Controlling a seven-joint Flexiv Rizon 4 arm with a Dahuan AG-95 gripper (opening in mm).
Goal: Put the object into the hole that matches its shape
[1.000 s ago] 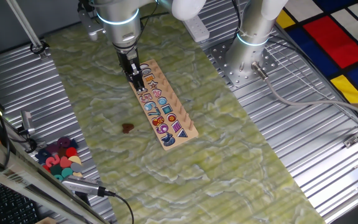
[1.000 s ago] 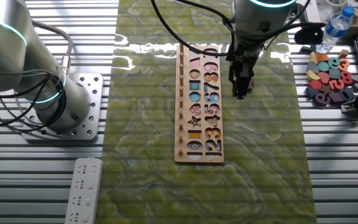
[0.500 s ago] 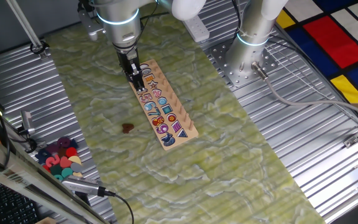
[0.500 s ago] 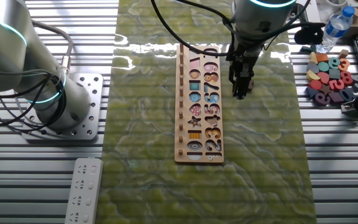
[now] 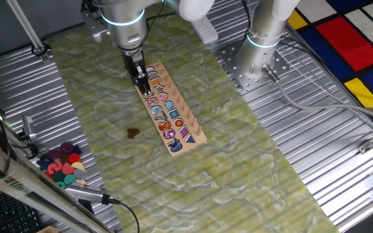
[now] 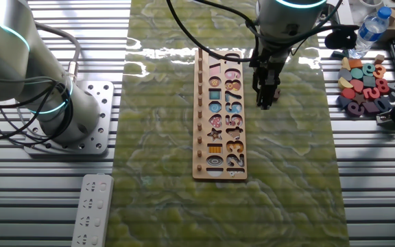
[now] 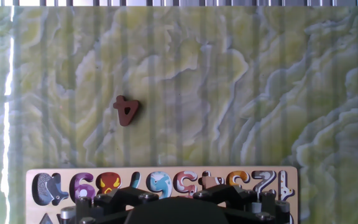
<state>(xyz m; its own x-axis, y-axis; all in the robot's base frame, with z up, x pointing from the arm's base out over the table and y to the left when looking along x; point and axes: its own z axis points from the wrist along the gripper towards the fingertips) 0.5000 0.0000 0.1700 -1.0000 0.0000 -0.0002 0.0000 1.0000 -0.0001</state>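
The dark red-brown piece (image 5: 133, 133) lies flat on the green mat, left of the wooden board (image 5: 185, 117); it also shows in the hand view (image 7: 128, 111), ahead of the board's rim (image 7: 161, 170). My fingers partly hide it in the other fixed view. The board (image 6: 199, 103) has coloured number and shape slots. My gripper (image 5: 136, 76) hangs above the board's far end, at its edge (image 6: 264, 98), well away from the piece. Its fingers are wide open and hold nothing. The hand view shows only the gripper body, not the fingertips.
A heap of pink, teal and yellow pieces (image 5: 62, 165) lies off the mat (image 6: 363, 82). A second robot arm's base (image 5: 264, 39) stands beside the mat (image 6: 46, 89). A white power strip (image 6: 91, 209) and a water bottle (image 6: 372, 27) lie on the metal table.
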